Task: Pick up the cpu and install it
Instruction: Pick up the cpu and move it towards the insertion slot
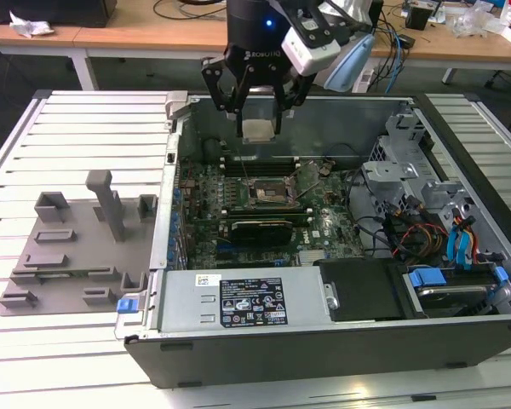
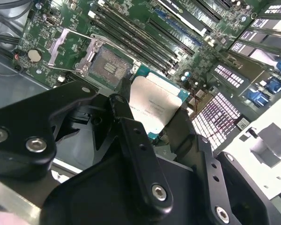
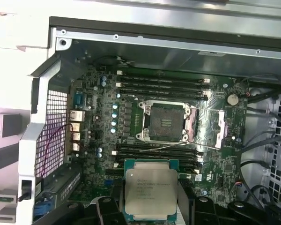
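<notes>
The cpu (image 1: 260, 129), a flat square chip with a pale silver top, hangs in the air over the open computer case. My gripper (image 1: 259, 129) is shut on the cpu, its black fingers (image 2: 131, 136) clamping two opposite edges. In both wrist views the cpu (image 2: 155, 103) (image 3: 151, 190) shows flat and level between the fingers. The open motherboard socket (image 1: 268, 192) (image 3: 165, 123) (image 2: 108, 69) lies below, a little off from under the chip, with its metal frame swung up and nothing in it.
The case wall (image 1: 172, 162) stands at the exterior view's left of the socket. Memory slots (image 3: 161, 86) flank the socket. A grey plastic tray (image 1: 77, 247) with raised blocks lies on the slatted table. Drive cages and cables (image 1: 426, 221) sit at the exterior view's right.
</notes>
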`<state>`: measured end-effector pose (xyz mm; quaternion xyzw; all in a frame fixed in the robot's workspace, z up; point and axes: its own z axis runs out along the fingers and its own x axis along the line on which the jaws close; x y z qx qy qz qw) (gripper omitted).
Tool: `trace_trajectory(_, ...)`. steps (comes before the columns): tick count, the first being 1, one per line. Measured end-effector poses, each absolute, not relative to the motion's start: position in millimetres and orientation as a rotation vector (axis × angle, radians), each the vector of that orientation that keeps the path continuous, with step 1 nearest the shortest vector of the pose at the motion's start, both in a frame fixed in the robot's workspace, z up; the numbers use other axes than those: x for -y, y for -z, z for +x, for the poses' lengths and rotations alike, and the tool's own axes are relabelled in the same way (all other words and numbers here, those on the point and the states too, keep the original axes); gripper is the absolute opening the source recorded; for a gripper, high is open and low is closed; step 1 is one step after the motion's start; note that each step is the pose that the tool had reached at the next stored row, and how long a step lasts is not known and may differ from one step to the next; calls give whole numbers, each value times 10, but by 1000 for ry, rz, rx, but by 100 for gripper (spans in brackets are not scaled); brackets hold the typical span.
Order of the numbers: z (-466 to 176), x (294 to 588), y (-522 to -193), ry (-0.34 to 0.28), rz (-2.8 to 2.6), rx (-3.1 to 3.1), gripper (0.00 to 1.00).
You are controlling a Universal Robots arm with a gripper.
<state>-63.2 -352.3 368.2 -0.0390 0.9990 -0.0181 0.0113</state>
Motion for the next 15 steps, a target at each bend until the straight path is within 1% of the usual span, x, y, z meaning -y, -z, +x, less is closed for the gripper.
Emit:
trace_trajectory(9, -590, 3484, -3477, 56, -122, -3117, 55)
trace_trajectory(15, -588, 3469, -3411, 56, -122, -3117, 55)
